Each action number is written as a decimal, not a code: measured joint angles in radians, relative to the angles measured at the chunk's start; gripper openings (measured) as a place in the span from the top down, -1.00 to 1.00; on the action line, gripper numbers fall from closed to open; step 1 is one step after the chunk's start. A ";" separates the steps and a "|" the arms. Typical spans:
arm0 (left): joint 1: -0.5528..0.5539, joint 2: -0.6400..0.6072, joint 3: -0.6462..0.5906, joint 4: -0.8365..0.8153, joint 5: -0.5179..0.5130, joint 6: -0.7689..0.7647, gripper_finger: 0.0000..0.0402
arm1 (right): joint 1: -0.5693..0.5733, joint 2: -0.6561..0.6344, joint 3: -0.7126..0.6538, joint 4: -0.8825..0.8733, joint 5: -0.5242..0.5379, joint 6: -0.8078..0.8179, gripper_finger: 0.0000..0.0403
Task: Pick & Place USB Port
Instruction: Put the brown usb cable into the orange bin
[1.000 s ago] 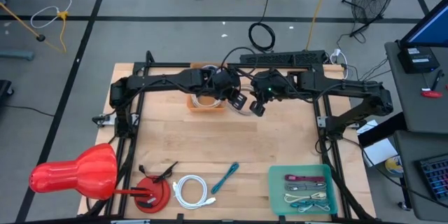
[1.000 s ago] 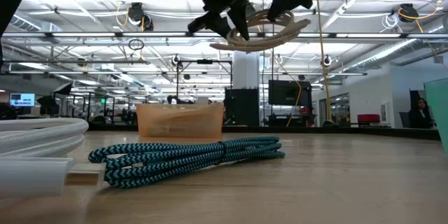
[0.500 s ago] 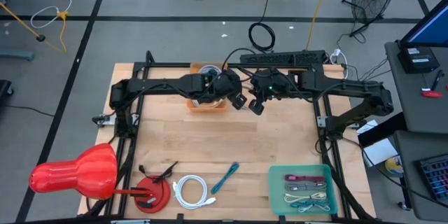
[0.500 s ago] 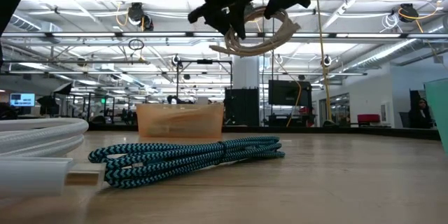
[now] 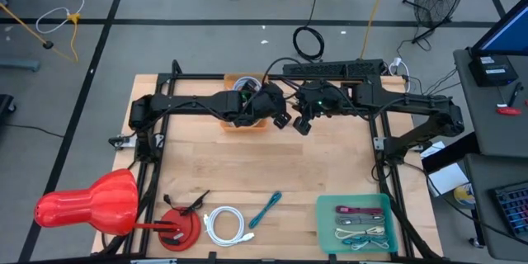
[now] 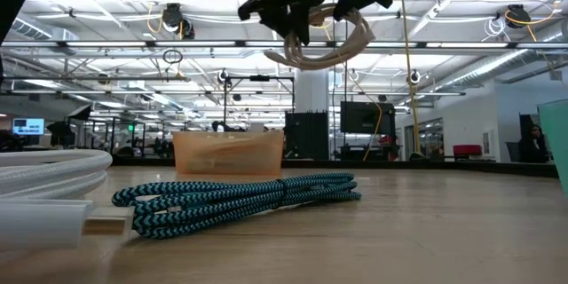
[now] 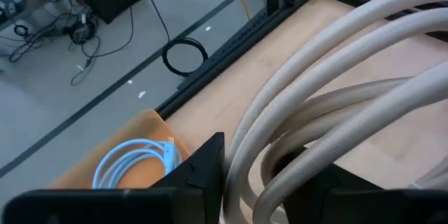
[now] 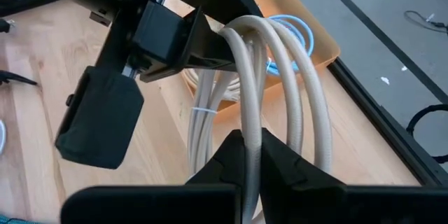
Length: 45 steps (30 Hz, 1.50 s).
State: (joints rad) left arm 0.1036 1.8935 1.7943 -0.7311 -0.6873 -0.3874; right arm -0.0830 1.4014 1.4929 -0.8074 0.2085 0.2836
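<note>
A cream coiled cable point(image 6: 321, 40) hangs high above the table between both grippers, over the table's far middle. My left gripper point(image 5: 278, 116) and my right gripper point(image 5: 302, 124) are both shut on it and stand close together. Just beside them sits an orange bin point(image 5: 232, 124), resting on its base on the table point(image 6: 229, 153), with a light blue cable point(image 7: 136, 162) coiled inside. The right wrist view shows the left gripper point(image 8: 183, 36) on the coil's far loops. My left gripper pinches several loops of the cream coil point(image 7: 246, 143) between its two fingers, which lie across the strands. The coil is lifted clear of the table and tilted. My right gripper pinches one strand of the coil point(image 8: 250, 115) between its fingers at the side opposite the left gripper. The loops arch away from it, clear of the table.
Near the table's front edge lie a teal braided cable point(image 5: 266, 209), a white coiled cable point(image 5: 224, 224) and a red clamp point(image 5: 177, 228). A green tray point(image 5: 327, 224) with several cables sits front right. A red bulbous object point(image 5: 91, 203) overhangs the left edge.
The cream coil has tipped from lying nearly flat to standing more on edge, its loops bunched closer together. My left gripper has shifted a little toward the orange bin and up, turning the coil with it. Both grippers have kept their hold.
</note>
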 joint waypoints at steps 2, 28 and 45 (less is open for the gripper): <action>0.000 0.000 0.000 0.001 0.012 0.009 0.56 | 0.000 0.001 0.000 0.000 0.000 -0.005 0.97; 0.155 -0.052 -0.005 -0.515 0.429 -0.373 0.83 | 0.000 -0.111 0.000 -0.052 0.048 -0.082 0.86; 0.636 -0.036 0.000 -0.424 0.833 -0.274 0.83 | 0.050 -0.124 -0.001 -0.223 0.049 -0.005 0.86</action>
State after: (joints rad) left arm 0.7396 1.8575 1.7943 -1.1546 0.1453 -0.6611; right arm -0.0328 1.2774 1.4918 -1.0301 0.2571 0.2789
